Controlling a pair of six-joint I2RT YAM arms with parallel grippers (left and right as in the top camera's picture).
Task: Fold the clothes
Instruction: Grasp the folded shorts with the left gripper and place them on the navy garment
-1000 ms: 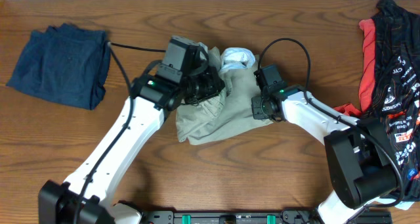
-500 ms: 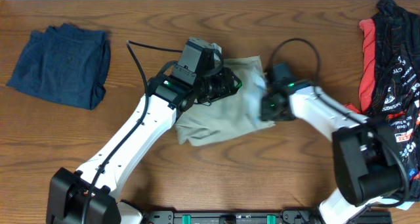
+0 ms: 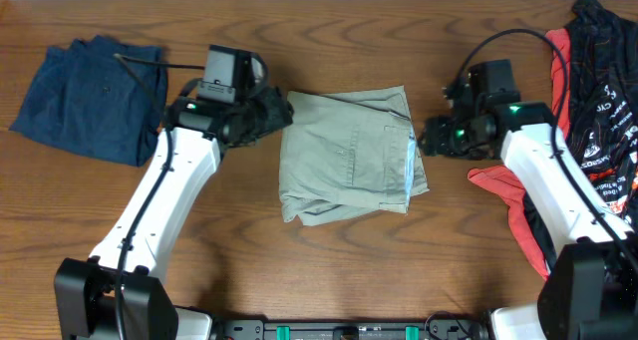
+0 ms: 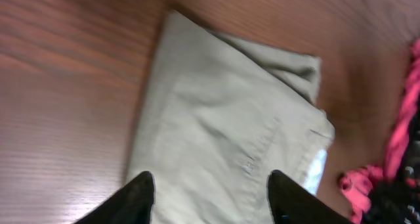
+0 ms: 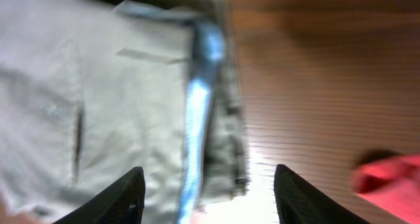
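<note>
The khaki shorts (image 3: pixel 349 156) lie folded into a flat rectangle at the middle of the table, with the pale blue waistband lining (image 3: pixel 416 166) showing along the right edge. My left gripper (image 3: pixel 282 114) hovers just off their upper left corner, open and empty. In the left wrist view the shorts (image 4: pixel 223 132) spread out beyond my open left gripper (image 4: pixel 210 181). My right gripper (image 3: pixel 431 139) is open just right of the shorts, apart from them. The right wrist view shows the shorts (image 5: pixel 98 99) and blue lining (image 5: pixel 197 99) under my open right gripper (image 5: pixel 209 175).
A folded navy blue garment (image 3: pixel 90 99) lies at the far left. Black-and-red printed sportswear (image 3: pixel 593 101) is heaped at the right edge, a red part (image 3: pixel 508 185) trailing under the right arm. Bare wooden table (image 3: pixel 349 270) lies in front of the shorts.
Both grippers have opened, let go of the shorts and drawn apart, left arm leftward, right arm rightward. The shorts went from a bunched heap to a flat folded rectangle.
</note>
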